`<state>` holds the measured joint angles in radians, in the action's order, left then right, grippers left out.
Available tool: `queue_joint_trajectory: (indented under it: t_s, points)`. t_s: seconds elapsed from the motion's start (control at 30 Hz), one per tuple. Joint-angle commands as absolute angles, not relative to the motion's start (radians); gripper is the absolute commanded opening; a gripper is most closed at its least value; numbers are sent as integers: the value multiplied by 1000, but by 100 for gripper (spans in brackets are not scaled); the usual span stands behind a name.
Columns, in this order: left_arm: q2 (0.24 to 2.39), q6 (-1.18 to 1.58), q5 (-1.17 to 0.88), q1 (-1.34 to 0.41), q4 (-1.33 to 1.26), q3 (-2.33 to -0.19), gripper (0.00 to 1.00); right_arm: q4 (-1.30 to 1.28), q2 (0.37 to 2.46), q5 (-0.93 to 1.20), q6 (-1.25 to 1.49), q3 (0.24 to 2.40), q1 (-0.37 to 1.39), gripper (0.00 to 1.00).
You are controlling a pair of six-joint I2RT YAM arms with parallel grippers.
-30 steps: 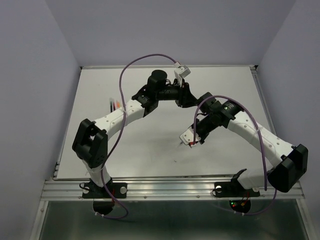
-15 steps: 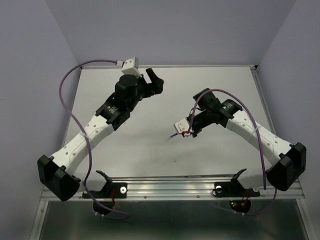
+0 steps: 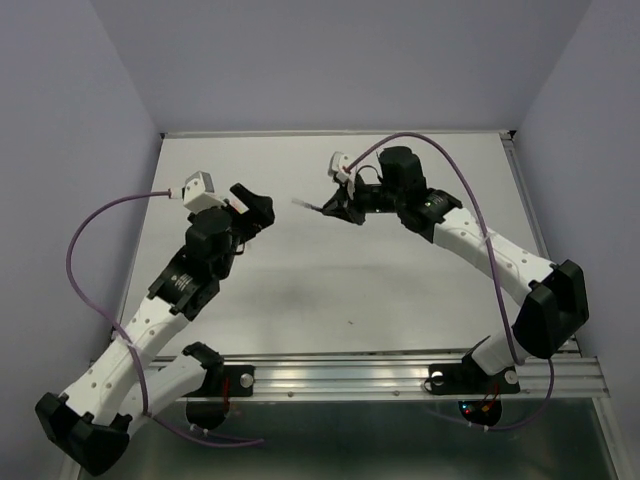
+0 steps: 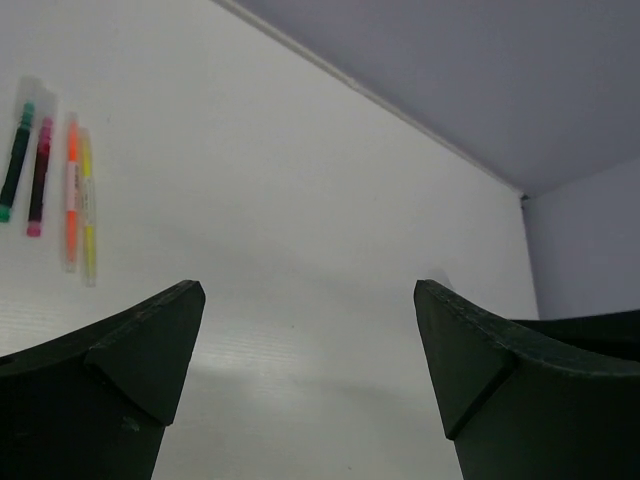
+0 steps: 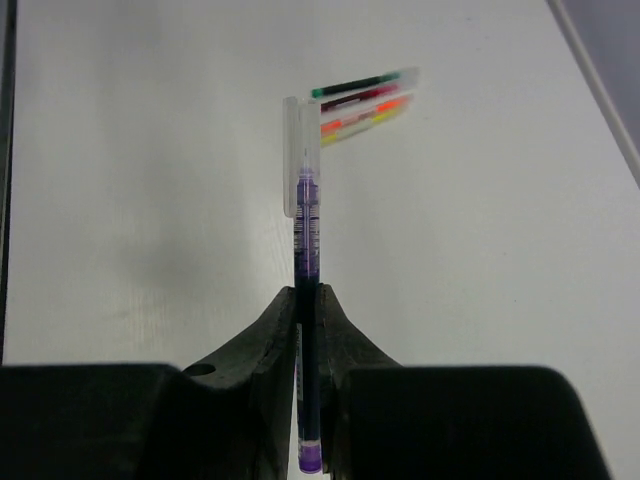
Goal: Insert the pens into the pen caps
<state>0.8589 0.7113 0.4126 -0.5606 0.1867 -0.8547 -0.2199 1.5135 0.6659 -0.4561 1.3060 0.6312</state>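
My right gripper is shut on a dark blue-purple pen, which points away from the wrist. A pale translucent pen cap sits over its far tip. In the top view this gripper hangs over the far middle of the table, the capped tip pointing left. Green, dark red, orange and yellow pens lie side by side on the table. My left gripper is open with nothing between its fingers. In the top view it sits left of the held pen.
The white table ends at a raised far edge against the wall. A metal rail runs along the near edge. The row of pens lies beyond the held pen's tip in the right wrist view.
The left gripper has opened and its arm has swung back to the left. The right arm has carried the pen from the table's middle up toward the far side.
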Motion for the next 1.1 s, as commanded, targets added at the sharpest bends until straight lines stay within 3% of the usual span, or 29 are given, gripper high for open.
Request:
queue_joint_trajectory:
  t_s: [0.0, 0.17, 0.37, 0.73, 0.9, 1.07]
  points:
    - [752, 641, 330, -558, -82, -793, 99, 83, 1537, 416, 74, 1360, 609, 1]
    - [775, 598, 189, -558, -262, -741, 99, 130, 1566, 390, 332, 1391, 600, 1]
    - [908, 598, 68, -558, -449, -761, 99, 380, 1500, 344, 586, 1209, 600, 1]
    - [1135, 644, -55, -558, -612, -873, 99, 448, 1457, 321, 626, 1118, 600, 1]
    - [1175, 680, -51, -558, -647, -887, 86, 456, 1448, 325, 629, 1109, 600, 2]
    - [1201, 706, -43, -558, -664, -885, 82, 462, 1433, 328, 626, 1104, 600, 2]
